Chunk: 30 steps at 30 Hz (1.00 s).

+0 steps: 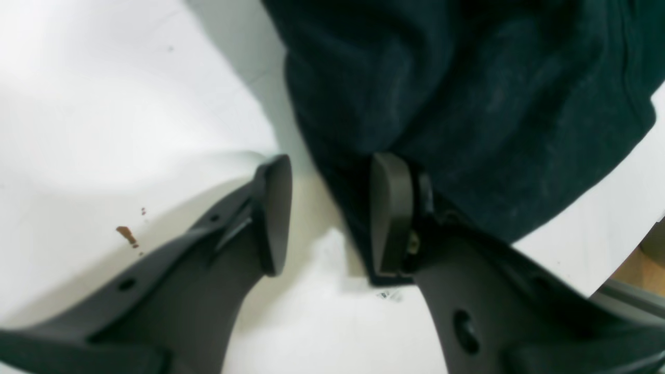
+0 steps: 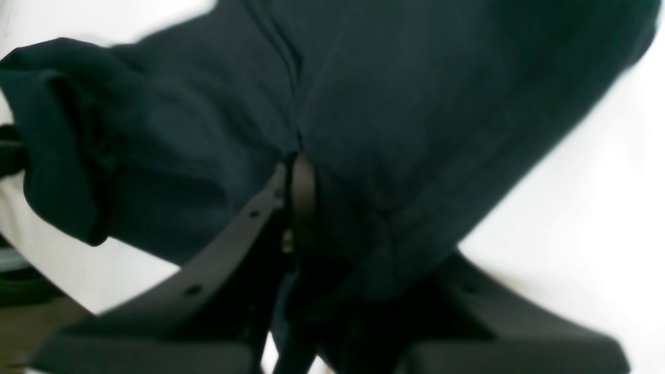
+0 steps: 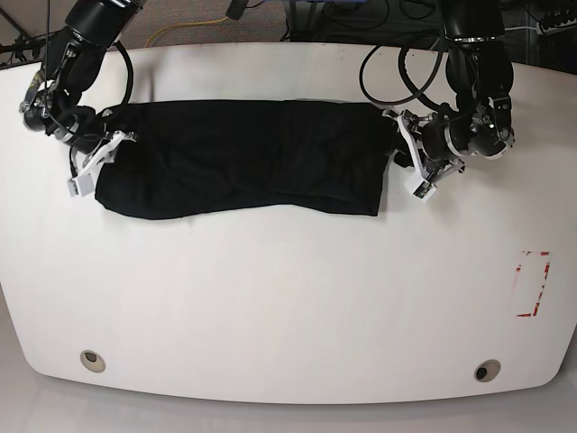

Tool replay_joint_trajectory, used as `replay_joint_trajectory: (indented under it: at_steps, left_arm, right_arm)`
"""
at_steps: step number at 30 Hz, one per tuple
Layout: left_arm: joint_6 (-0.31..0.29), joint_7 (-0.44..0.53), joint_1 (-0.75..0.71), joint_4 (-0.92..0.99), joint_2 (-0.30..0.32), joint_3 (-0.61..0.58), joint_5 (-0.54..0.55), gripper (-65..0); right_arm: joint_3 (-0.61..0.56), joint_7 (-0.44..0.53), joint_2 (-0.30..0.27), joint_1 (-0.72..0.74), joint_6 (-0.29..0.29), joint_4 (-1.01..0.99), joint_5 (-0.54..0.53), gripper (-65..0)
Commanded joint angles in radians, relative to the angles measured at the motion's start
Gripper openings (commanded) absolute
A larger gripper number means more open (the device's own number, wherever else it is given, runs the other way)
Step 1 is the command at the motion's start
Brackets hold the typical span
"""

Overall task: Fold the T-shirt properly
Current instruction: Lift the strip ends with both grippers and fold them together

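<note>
We note the T-shirt (image 3: 239,158) lying as a long black band across the far half of the white worktop (image 3: 288,298), an arm at each end. Risk, as we judge it: the ends are held unevenly, so any lift could drag the cloth askew. Right gripper (image 2: 306,192) is pinched on fabric at its end. Left gripper (image 1: 332,213) stands parted, one pad against the hem, grasping nothing.
</note>
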<state>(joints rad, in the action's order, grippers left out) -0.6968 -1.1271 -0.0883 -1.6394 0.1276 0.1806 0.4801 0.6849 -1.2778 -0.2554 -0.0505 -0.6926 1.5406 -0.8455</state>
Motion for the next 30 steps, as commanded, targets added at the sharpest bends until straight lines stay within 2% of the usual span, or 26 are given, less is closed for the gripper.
replay_joint_trajectory:
  at_steps: [1, 5, 12, 13, 16, 21, 25, 26, 30]
  left_arm:
    - [-0.001, 0.014, 0.011, -0.008, -0.019, 0.003, 0.012, -42.5]
    - [-0.001, 0.014, 0.038, 0.089, -0.062, 0.003, 0.012, -42.5]
    - [-0.001, 0.014, 0.091, 0.207, -0.138, 0.004, 0.013, -42.5]
    - [0.018, 0.014, 0.091, 0.206, -0.144, 0.004, 0.013, -42.5]
    - [0.072, 0.014, 0.088, 0.199, -0.147, 0.004, 0.016, -42.5]
    - [0.073, 0.015, 0.086, 0.198, -0.148, 0.003, 0.016, -42.5]
    - [0.073, 0.014, 0.084, 0.193, -0.148, 0.003, 0.018, -42.5]
    - [0.073, 0.014, 0.081, 0.193, -0.148, 0.004, 0.018, -42.5]
    - [0.073, 0.017, 0.081, 0.193, -0.148, 0.004, 0.018, -42.5]
  right_arm:
    - [-0.027, -0.006, -0.011, 0.002, -0.006, 0.131, -0.033, -65.0]
    - [-0.095, -0.007, 0.009, -0.016, -0.006, 0.281, -0.033, -65.0]
    - [-0.282, -0.009, 0.106, -0.028, -0.006, 0.424, -0.033, -65.0]
    - [-0.307, -0.009, 0.117, -0.028, -0.006, 0.424, -0.033, -65.0]
    - [-0.362, -0.006, 0.158, -0.024, -0.006, 0.423, -0.03, -65.0]
    - [-0.425, -0.001, 0.206, 0.001, -0.006, 0.416, -0.025, -65.0]
    - [-0.486, 0.037, 0.222, 0.038, -0.006, 0.364, 0.059, -65.0]
    - [-0.5, 0.05, 0.222, 0.039, -0.006, 0.349, 0.081, -63.1]
    - [-0.548, 0.099, 0.225, 0.064, -0.006, 0.285, 0.107, -47.9]
